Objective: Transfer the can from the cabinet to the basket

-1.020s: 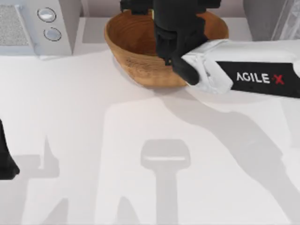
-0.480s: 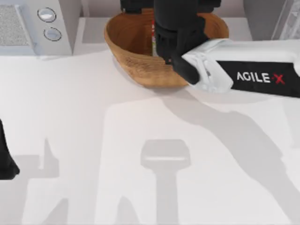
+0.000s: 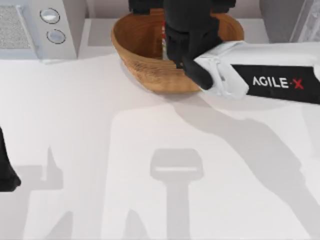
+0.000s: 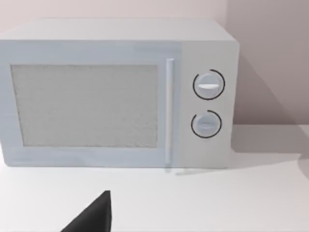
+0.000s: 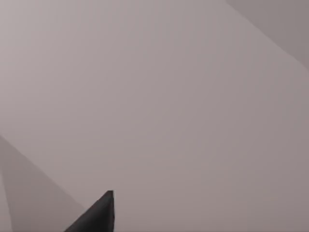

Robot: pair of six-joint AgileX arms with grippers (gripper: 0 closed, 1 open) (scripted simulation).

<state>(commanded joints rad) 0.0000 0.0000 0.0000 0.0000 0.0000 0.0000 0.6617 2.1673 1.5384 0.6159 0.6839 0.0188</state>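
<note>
White table (image 3: 150, 150) fills most of the top view, with grey shadows lying across it. One white box with two round knobs (image 3: 42, 27) sits at the far left corner, and the left wrist view faces its door and both knobs (image 4: 207, 104). One dark grey cabinet (image 3: 287, 20) stands at the far right corner, cut off by the edge. One big brown basket (image 3: 137, 47) sits at the far side of the table, between the white box and the cabinet. One white right arm (image 3: 270, 82) comes in from the right side, lying low across the table toward the basket, with white and red letters on a dark band. Its black wrist bends over the basket and covers much of the inside. The right gripper (image 3: 172, 47) hangs over the middle of the basket; I cannot tell if its fingers are apart or together. One can (image 3: 163, 44) peeks out as a thin red and silver strip beside the black wrist, inside the basket. The left gripper (image 3: 7, 172) is parked at the left edge of the table, well apart from the basket. The right wrist view faces a plain grey wall.
</note>
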